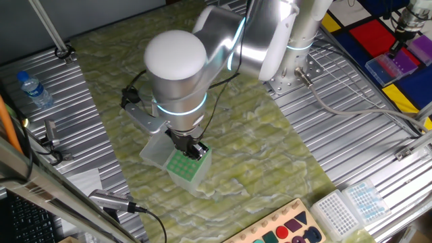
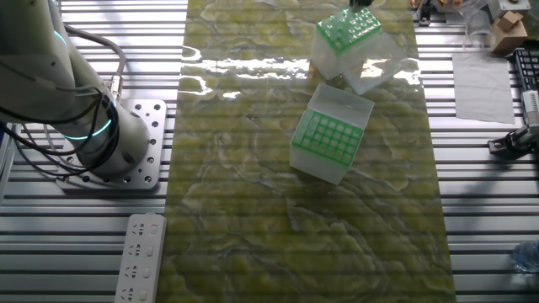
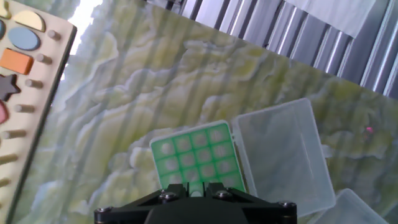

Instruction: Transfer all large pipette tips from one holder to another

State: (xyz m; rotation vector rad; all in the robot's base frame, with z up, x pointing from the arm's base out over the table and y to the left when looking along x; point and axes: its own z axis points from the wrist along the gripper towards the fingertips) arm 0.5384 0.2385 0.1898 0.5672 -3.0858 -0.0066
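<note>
One green-grid holder (image 3: 198, 157) sits at your tool's (image 3: 194, 188) twelve o'clock, directly beneath; tool's grip state unreadable.

A ribbed silver aluminium tabletop (image 1: 351, 128) carries a long yellow-green marbled mat (image 2: 253, 210), which gleams with a bright patch of reflected light at its far end. A clear plastic water bottle (image 1: 34, 90) lies on the ribs at one edge. A white power strip (image 2: 139, 257) rests beside the mat.
</note>
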